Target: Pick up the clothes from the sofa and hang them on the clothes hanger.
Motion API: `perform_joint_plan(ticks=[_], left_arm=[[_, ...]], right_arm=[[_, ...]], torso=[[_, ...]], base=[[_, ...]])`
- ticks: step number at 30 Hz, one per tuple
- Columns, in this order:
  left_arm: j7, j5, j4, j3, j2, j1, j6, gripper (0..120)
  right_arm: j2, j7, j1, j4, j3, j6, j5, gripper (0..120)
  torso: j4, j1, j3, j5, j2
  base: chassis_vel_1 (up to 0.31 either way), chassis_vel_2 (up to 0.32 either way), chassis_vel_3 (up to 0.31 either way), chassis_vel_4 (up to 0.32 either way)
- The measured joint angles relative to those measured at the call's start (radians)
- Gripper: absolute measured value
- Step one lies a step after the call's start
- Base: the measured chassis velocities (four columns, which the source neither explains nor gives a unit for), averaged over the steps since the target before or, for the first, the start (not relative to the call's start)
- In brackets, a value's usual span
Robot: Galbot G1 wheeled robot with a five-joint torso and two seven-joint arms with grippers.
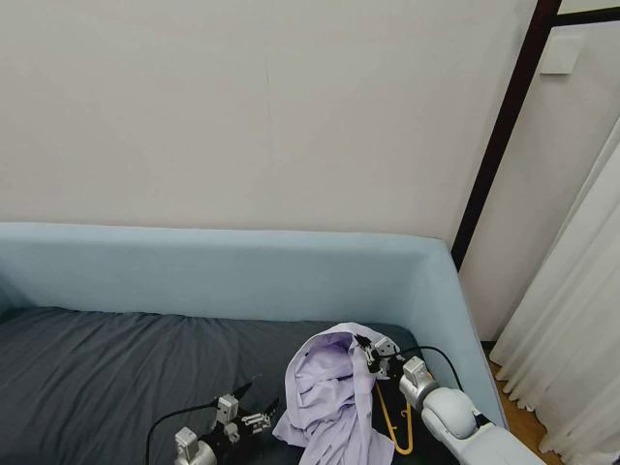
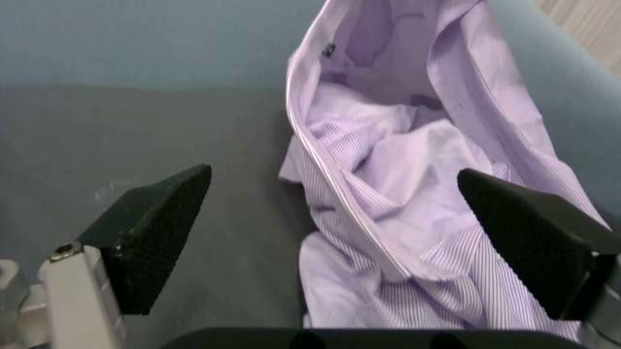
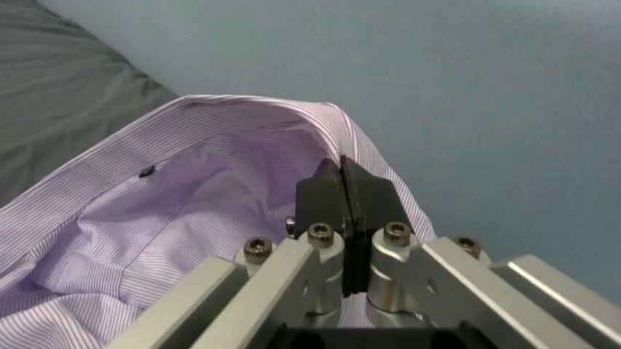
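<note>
A lilac striped shirt (image 1: pixel 329 397) hangs lifted above the dark sofa seat (image 1: pixel 107 368), its collar held up by my right gripper (image 1: pixel 369 355). The right gripper (image 3: pixel 341 190) is shut on the shirt's collar edge (image 3: pixel 330 116), close to the pale blue armrest. My left gripper (image 1: pixel 254 407) hovers low over the seat just left of the shirt, open, and its two dark fingers (image 2: pixel 155 233) frame the shirt's crumpled lower folds (image 2: pixel 408 218) with nothing between them. A yellow hanger (image 1: pixel 397 426) lies on the seat under the right arm, partly hidden by the shirt.
The sofa's light blue backrest (image 1: pixel 213 271) and right armrest (image 1: pixel 441 310) box in the seat. A white wall rises behind. A dark door frame (image 1: pixel 499 136) and white curtains (image 1: pixel 572 349) stand to the right of the sofa.
</note>
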Motion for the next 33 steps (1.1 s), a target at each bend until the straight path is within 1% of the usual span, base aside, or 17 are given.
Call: perform_joint_plan(ticks=[4,14,17,18,21,22,26,27,28,31,32,33], left_arm=[[-0.006,0.002,0.020,0.004,-0.024,0.003,-0.009,100],[-0.052,0.029,0.019,0.015,-0.069,0.031,-0.022,100],[-0.093,0.039,0.024,0.025,-0.104,0.042,-0.041,93],[-0.093,0.039,0.024,0.025,-0.104,0.042,-0.041,93],[-0.134,0.040,0.041,0.041,-0.147,0.044,-0.057,79],[-0.134,0.040,0.041,0.041,-0.147,0.044,-0.057,79],[-0.148,0.041,0.089,0.041,-0.182,0.025,-0.062,60],[-0.156,0.037,0.105,0.034,-0.199,0.017,-0.062,55],[-0.156,0.037,0.105,0.034,-0.199,0.017,-0.062,55],[-0.163,0.026,0.141,0.023,-0.237,0.002,-0.057,42],[-0.163,0.024,0.153,0.020,-0.246,-0.002,-0.056,39],[-0.163,0.024,0.153,0.020,-0.246,-0.002,-0.056,39]], right_arm=[[0.000,0.000,-0.003,0.000,0.003,0.002,-0.003,0],[-0.002,0.000,-0.002,-0.001,0.003,0.011,-0.007,0],[0.004,0.004,-0.010,-0.003,0.010,0.022,-0.007,0],[0.004,0.004,-0.010,-0.003,0.010,0.022,-0.007,0],[0.005,0.001,-0.012,-0.003,0.005,0.025,-0.007,0],[0.005,0.001,-0.012,-0.003,0.005,0.025,-0.007,0],[0.006,0.005,-0.010,-0.004,0.000,0.026,-0.007,0],[0.009,0.017,-0.009,-0.005,-0.001,0.029,-0.006,0],[0.009,0.017,-0.009,-0.005,-0.001,0.029,-0.006,0],[0.014,0.029,-0.008,-0.005,-0.002,0.030,-0.003,0],[0.014,0.029,-0.007,-0.005,-0.002,0.030,-0.003,0],[0.014,0.029,-0.007,-0.005,-0.002,0.030,-0.003,0]], torso=[[-0.0001,0.000,0.000,0.0000,0.000],[-0.0001,0.000,0.000,0.0002,0.000],[-0.0001,0.000,0.000,0.0002,0.000],[-0.0001,0.000,0.000,0.0002,0.000],[-0.0001,0.000,0.000,0.0001,0.000],[-0.0001,0.000,0.000,0.0001,0.000],[-0.0001,0.000,0.000,0.0002,0.000],[-0.0001,0.000,0.000,0.0002,0.000],[-0.0001,0.000,0.000,0.0002,0.000],[-0.0002,0.000,0.000,0.0000,0.000],[-0.0002,0.000,0.000,0.0001,0.000],[-0.0002,0.000,0.000,0.0001,0.000]], base=[[0.000,0.000,0.000,0.000],[0.000,0.000,0.000,0.000],[0.000,0.000,0.000,0.000],[0.000,0.000,0.000,0.000],[0.000,0.000,0.000,0.000],[0.000,0.000,0.000,0.000],[0.000,0.000,0.000,0.000],[0.000,0.000,0.000,0.000],[0.000,0.000,0.000,0.000],[0.000,0.000,0.000,0.000],[0.000,0.000,0.000,0.000],[0.000,0.000,0.000,0.000]])
